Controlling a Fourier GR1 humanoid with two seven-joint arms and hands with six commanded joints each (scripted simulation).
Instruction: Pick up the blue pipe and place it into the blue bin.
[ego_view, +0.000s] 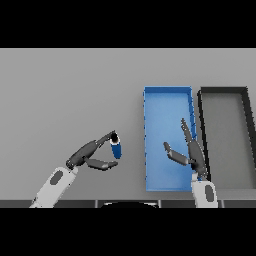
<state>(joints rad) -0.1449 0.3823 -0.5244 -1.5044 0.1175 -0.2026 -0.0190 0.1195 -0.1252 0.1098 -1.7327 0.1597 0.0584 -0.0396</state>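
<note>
The left hand (89, 156) touches the blue pipe (116, 148) with extended fingers, its thumb apart. The right hand (189, 150) hovers over the blue bin (167, 105), fingers spread and holding nothing.

- right hand (189, 150) covers a bit of the blue bin (160, 102) floor near its right wall
- can't tell if the left hand (92, 154) fingertips actually touch the blue pipe (116, 149)
</note>
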